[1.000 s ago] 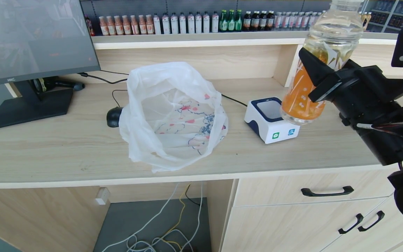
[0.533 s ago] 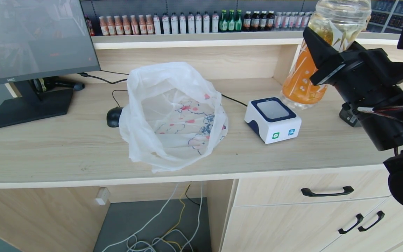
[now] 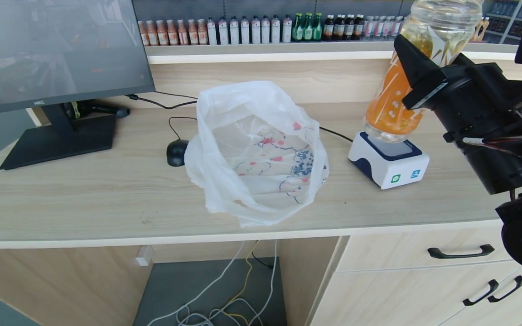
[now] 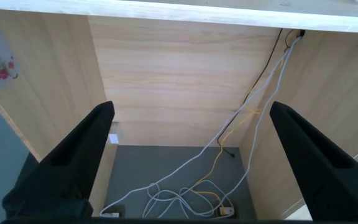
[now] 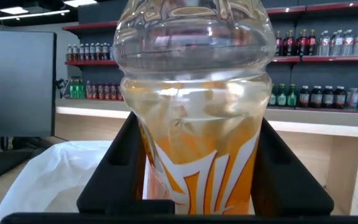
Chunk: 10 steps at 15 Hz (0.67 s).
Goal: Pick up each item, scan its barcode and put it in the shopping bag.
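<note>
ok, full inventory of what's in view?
bottle: one, orange drink, held over the scanner's top, contact unclear
scanner: one, white and navy, counter, right of bag
bag: one, white translucent, open, counter centre
mouse: one, black, left of bag
monitor: one, black, counter's left end
shelf bottles: long row, mixed colours, back shelf
cables: several, white, yellow, black, under counter
counter: one, light wood
right gripper: black, shut on bottle
left gripper: black, open, below counter

Head view shifted; bottle point(image 3: 394, 108) now over scanner point(image 3: 390, 165), earlier beside it.
</note>
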{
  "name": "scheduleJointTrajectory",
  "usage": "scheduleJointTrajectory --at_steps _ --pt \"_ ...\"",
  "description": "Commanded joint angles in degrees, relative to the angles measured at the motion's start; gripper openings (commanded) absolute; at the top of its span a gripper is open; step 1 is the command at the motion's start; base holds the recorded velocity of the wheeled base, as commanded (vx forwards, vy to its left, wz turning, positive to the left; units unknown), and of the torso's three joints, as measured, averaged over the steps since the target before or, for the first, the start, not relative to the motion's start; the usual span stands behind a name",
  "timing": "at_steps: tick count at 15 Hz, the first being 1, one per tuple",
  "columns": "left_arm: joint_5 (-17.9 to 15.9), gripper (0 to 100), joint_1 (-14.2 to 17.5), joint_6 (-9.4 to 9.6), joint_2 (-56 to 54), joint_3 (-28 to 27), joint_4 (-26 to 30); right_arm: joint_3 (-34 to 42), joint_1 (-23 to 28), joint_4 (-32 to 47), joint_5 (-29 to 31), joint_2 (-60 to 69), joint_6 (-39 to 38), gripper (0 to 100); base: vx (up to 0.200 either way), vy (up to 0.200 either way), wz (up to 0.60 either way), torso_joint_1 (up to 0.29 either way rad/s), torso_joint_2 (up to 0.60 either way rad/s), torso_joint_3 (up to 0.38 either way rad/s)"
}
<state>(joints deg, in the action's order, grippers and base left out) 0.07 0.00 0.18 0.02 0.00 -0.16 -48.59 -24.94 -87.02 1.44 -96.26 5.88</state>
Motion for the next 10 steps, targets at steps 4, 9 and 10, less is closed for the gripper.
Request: scheduleJointTrajectory --at_steps 4,9,10 --pt "0.01 100 0.00 -0.09 -0.02 0.00 -0.02 0.08 -0.19 0.00 -0.03 -0.16 -0.08 0 0.000 0.200 0.00 -0.002 0.01 0.002" --pt "0.01 100 0.00 -0.01 -0.02 0.00 -0.02 0.25 -0.28 0.00 -0.03 -0.25 -0.08 0 0.000 0.160 0.00 0.000 0.00 0.001" --pt "0.01 100 0.00 0.08 -0.02 0.00 -0.02 0.34 -0.28 0.00 -0.03 -0.25 -0.08 0 0.000 0.000 0.00 0.000 0.00 0.000"
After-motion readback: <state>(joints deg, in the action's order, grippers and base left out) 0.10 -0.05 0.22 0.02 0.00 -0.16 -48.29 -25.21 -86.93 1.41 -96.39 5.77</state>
